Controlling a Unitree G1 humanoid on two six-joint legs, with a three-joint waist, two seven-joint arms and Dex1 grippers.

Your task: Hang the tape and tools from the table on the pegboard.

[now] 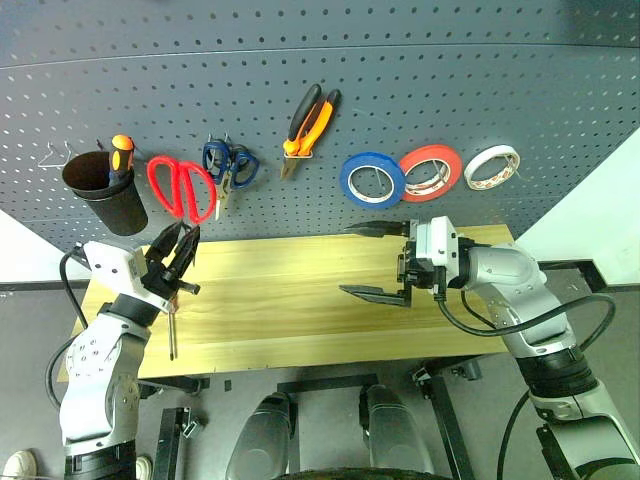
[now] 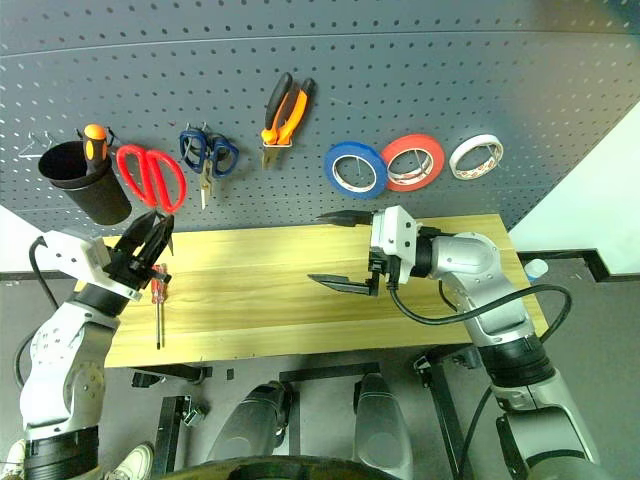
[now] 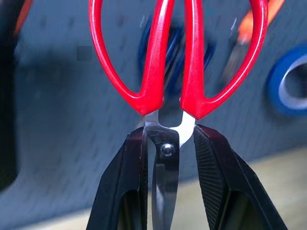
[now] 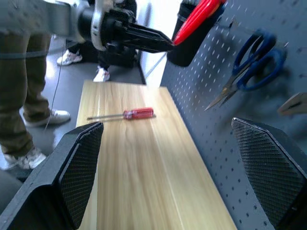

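Grey pegboard [image 1: 420, 90], red-handled scissors [image 3: 175, 62], steel blades

A workshop or robot lab. A dark grey perforated pegboard [image 1: 420, 80] across the upper frame carries hung tools and tape rolls, above a light wooden tabletop [image 1: 300, 300] at centre on a dark frame.

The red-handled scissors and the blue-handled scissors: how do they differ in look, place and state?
The red-handled scissors have large red loops; the blue-handled scissors have smaller, dark blue loops. The red pair is clamped at its pivot by the left gripper, in front of the pegboard; the blue pair hangs free on the pegboard. Both have their handles up and their blades pointing down.
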